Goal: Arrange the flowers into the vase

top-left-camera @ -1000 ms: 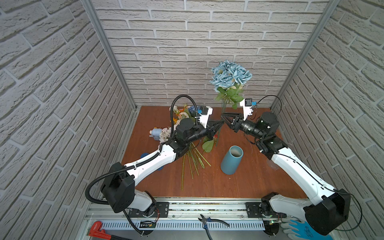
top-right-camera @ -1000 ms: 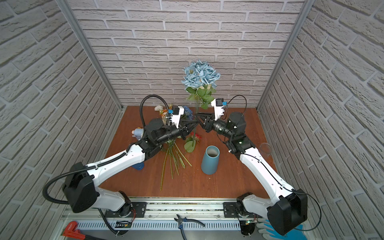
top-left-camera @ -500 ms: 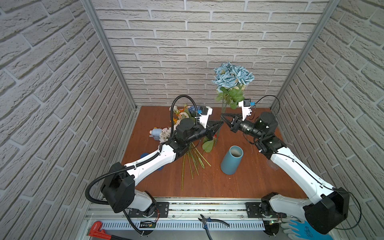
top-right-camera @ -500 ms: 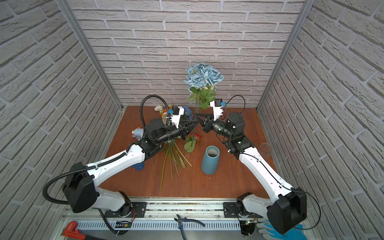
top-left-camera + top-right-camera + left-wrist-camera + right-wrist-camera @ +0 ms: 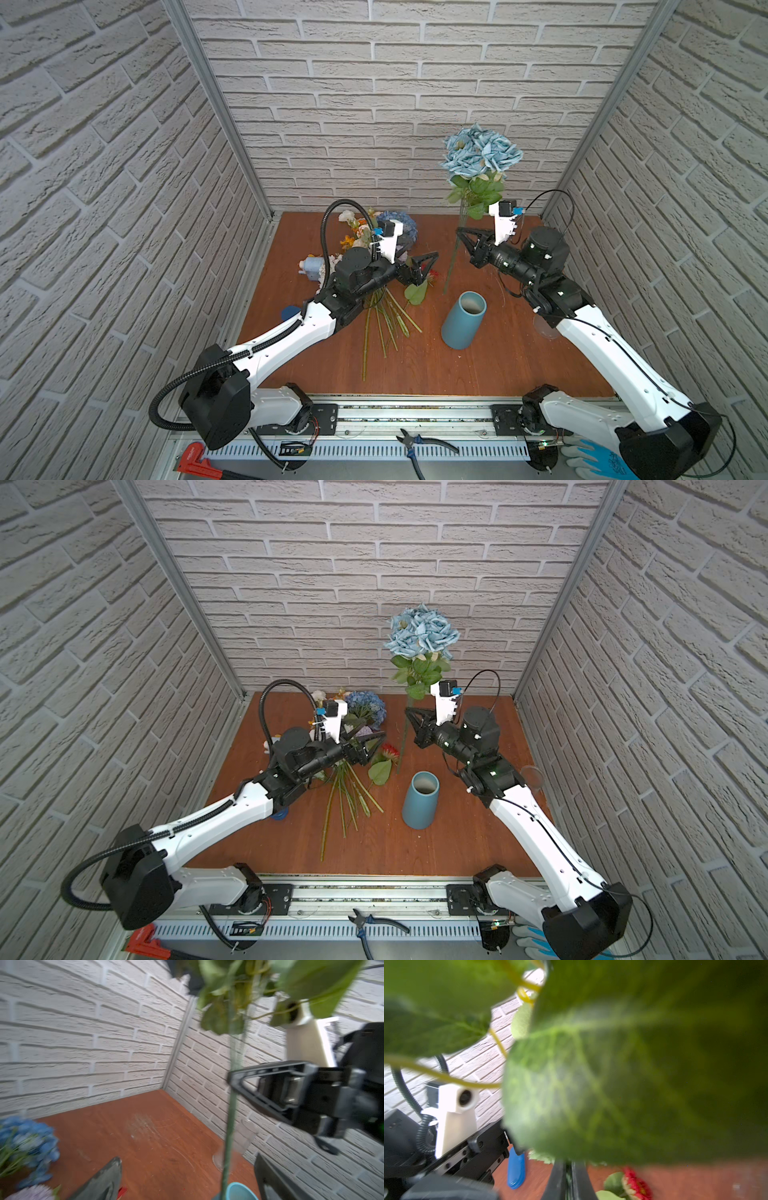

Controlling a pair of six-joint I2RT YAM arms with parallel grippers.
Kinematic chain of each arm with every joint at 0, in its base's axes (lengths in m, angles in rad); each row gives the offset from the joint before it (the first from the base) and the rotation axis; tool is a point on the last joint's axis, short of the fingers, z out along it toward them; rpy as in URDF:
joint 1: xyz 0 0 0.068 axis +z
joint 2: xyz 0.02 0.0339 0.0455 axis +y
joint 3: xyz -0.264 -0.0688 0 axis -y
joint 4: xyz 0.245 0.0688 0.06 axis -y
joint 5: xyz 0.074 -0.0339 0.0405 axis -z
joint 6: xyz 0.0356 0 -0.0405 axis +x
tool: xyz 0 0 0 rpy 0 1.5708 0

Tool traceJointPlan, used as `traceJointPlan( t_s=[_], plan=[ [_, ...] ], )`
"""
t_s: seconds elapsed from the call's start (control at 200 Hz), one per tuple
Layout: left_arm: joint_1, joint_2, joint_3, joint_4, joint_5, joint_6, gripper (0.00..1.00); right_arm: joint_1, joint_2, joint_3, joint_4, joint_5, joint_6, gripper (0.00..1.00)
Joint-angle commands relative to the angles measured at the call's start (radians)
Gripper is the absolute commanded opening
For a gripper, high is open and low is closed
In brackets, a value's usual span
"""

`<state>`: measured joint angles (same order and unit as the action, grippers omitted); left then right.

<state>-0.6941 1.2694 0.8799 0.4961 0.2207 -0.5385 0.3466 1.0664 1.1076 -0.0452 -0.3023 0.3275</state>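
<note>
Top views, right gripper (image 5: 458,229) (image 5: 407,710): jaws closed on the stem of the blue rose bunch (image 5: 482,156) (image 5: 422,633), raised over the back of the table (image 5: 498,365).
Top views, blue rose bunch: near upright, with its head high against the back wall. The stem slants down and its lower end hangs free, outside the vase (image 5: 460,328) (image 5: 419,808).
Top views, vase: blue and tapered, standing on the table between the two arms.
Top views, left gripper (image 5: 430,266) (image 5: 376,744): jaws wide apart, gripping nothing, tips just beside the held stem.
Top views, loose flowers (image 5: 384,324) (image 5: 345,800): lying on the table left of the vase, stems fanned toward the front. The blue hydrangea (image 5: 405,226) (image 5: 368,704) is at the back and the red bloom (image 5: 432,276) (image 5: 390,752) is under the left gripper.
Left wrist, left gripper (image 5: 187,1158): its two fingers are at the frame edge, far apart.
Left wrist, right gripper (image 5: 231,1076): tip pinched on the green stem.
Left wrist, vase (image 5: 239,1187): only the rim shows. The stem end seems to come down just beside it, but blur hides whether they touch.
Left wrist, clear cup (image 5: 246,1136): on the table by the side wall.
Right wrist, leaves (image 5: 612,1084): out of focus, filling most of the frame.
Right wrist, right gripper (image 5: 568,1180): fingers nearly together with green stem between them.
Right wrist, red bloom (image 5: 635,1187): on the table beyond the fingers.
</note>
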Motion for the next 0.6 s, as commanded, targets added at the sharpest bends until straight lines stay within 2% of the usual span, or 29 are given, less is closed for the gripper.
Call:
traceJointPlan(
  t_s=[0.0, 0.25, 0.415, 0.595],
  plan=[
    [0.032, -0.014, -0.065, -0.033, -0.146, -0.073, 0.98, 0.000, -0.080, 0.057, -0.033, 0.105, -0.119, 0.06],
    [0.035, 0.065, -0.097, -0.012, -0.194, -0.143, 0.98, -0.001, -0.180, 0.086, -0.152, 0.159, -0.209, 0.06],
    [0.036, 0.109, -0.071, -0.008, -0.184, -0.144, 0.98, -0.001, -0.241, 0.010, -0.116, 0.185, -0.238, 0.06],
    [0.036, 0.126, -0.063, 0.001, -0.159, -0.155, 0.98, -0.001, -0.234, -0.078, -0.045, 0.156, -0.220, 0.06]
  ],
)
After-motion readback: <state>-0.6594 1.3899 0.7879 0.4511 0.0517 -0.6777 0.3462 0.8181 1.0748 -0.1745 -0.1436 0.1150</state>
